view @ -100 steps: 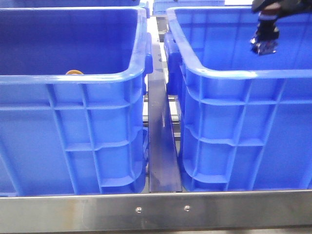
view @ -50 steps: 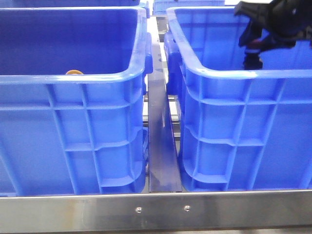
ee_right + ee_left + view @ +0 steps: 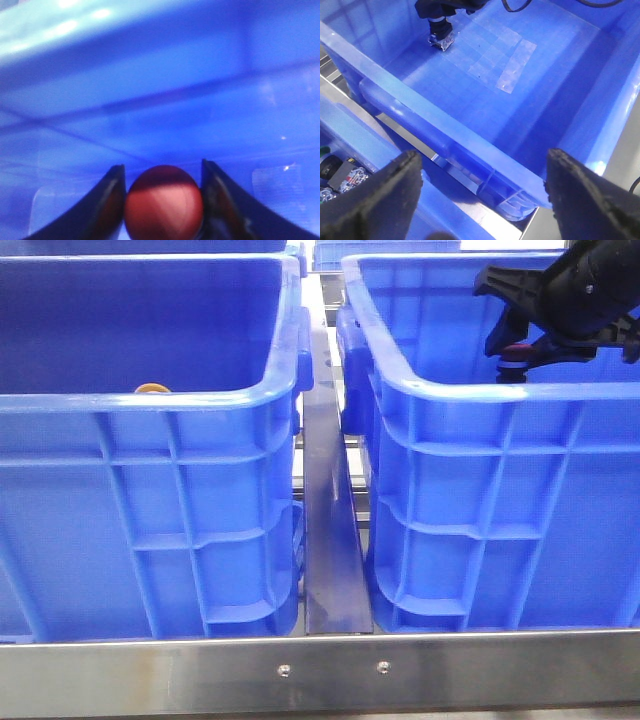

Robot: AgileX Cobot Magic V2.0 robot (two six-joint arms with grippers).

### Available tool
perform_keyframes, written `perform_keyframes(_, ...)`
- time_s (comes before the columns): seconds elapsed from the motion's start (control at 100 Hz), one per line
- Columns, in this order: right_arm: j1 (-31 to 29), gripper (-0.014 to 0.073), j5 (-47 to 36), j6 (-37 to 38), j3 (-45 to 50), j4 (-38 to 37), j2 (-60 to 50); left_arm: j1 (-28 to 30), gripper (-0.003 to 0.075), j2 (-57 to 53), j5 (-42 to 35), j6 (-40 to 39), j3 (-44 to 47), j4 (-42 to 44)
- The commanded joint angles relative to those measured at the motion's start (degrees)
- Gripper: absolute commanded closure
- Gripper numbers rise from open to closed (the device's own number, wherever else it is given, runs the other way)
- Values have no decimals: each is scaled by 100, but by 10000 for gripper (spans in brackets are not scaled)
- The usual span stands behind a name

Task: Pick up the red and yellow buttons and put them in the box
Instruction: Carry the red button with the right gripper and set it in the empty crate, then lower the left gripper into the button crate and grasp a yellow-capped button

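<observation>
Right gripper (image 3: 162, 200) has its fingers closed on the red button (image 3: 163, 202), upper right of the front view, inside the right box (image 3: 500, 392); release pending. Left gripper (image 3: 480, 195) gapes wide, holding nothing. Yellow button (image 3: 152, 389) sits in the left crate (image 3: 150, 405), not yet collected.

Bright overhead glare, blurred right-wrist view.

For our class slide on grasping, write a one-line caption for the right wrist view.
Right tool clamps the red button between its fingers, inside the blue box.
</observation>
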Motion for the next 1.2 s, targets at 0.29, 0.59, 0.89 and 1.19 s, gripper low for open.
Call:
perform_keyframes(0.29, 2, 22, -189, -40, -191, 71, -335, -51, 226, -191, -440, -19, -178, -56)
perform_keyframes(0.59, 2, 25, -501, -46, 347, 27, -1303, -51, 226, -191, -440, -19, -178, -56)
perform_keyframes(0.89, 2, 25, -532, -51, 1597, -307, -3065, -51, 227, -191, -418, -83, -178, -69)
perform_keyframes(1.19, 2, 25, -368, -51, 2806, -311, -4876, -41, 227, -209, -264, -83, -204, -69)
